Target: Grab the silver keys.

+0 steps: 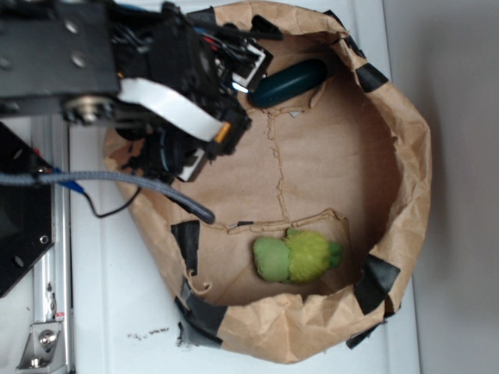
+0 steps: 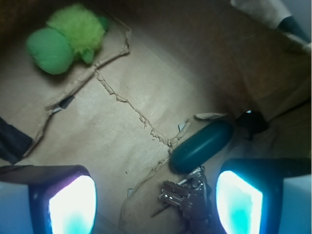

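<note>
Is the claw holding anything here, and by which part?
Nothing is held. The claw is open, its fingers apart above the keys, which lie on the paper beside the teal oval.

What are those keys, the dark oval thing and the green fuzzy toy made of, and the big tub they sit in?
The silver keys look like dull grey metal, flat and faintly glinting. The dark teal oval seems smooth hard plastic or rubber, given its soft sheen; hard to say which. The green toy looks like fuzzy plush fabric. The tub is crumpled brown paper, torn along creases and patched with black tape.
</note>
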Available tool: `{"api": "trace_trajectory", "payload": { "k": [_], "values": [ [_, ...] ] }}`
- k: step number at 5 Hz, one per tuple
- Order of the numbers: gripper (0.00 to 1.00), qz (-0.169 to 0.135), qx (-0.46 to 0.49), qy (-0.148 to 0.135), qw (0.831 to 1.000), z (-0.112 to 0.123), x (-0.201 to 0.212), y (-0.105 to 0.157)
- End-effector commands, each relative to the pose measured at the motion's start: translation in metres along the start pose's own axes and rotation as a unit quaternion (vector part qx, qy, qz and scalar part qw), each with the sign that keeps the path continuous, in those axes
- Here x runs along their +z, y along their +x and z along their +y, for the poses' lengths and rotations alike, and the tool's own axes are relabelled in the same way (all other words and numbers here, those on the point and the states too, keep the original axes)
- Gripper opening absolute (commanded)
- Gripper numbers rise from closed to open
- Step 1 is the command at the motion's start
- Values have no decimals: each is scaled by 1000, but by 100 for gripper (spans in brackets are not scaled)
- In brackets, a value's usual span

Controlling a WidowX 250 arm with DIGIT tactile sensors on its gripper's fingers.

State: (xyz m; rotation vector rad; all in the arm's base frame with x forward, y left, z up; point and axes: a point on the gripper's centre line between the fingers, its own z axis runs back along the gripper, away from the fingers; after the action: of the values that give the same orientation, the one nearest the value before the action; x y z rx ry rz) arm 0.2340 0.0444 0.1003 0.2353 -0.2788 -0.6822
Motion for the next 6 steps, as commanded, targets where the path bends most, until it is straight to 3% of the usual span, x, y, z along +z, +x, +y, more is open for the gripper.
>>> {"api": "trace_trajectory", "payload": {
  "k": [1,2,3,6],
  "values": [
    [100,15,0,-17,1000,6,-7,17],
    [100,22,-13,-33,999,-2,-12,20],
    [100,31,-11,-28,999,2,-23,13],
    [100,53,8,-37,998,19,-32,-27]
  ]
}}
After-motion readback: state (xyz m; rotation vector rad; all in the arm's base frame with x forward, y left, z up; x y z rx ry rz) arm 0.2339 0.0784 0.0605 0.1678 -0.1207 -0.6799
